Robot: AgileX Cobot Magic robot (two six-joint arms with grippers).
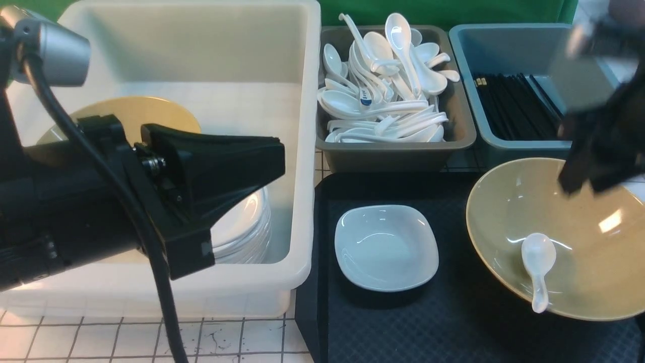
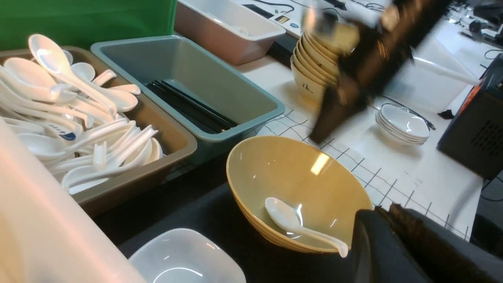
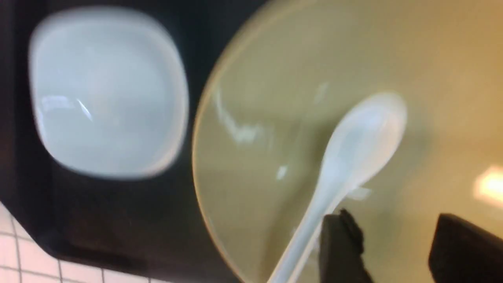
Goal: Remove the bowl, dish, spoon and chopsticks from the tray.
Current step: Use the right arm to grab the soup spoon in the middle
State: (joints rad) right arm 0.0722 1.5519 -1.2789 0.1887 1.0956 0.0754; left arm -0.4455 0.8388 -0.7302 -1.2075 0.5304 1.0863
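The tray (image 1: 453,322) lies on the table (image 1: 101,338) on the robot's right. It carries the dish (image 1: 385,247) and, just right of it, the bowl (image 1: 504,201). The spoon (image 1: 538,262) rests inside the bowl, its scoop toward the middle and its handle reaching the near rim.

The right pincer (image 1: 579,184), blurred, hangs over the bowl's far side, beyond the spoon and apart from it. In its wrist view the 2 fingers (image 3: 342,251) stand apart with nothing between them, and the spoon's handle passes just beside 1 of them.

The left pincer (image 1: 277,159) is closed with nothing seen in it. It hovers over the white tub (image 1: 302,151), well apart from the tray's things.

The chopsticks (image 1: 514,106) lie in the blue tub (image 1: 504,50) behind the bowl, beside a grey tub (image 1: 398,156) heaped with white spoons (image 1: 383,101).
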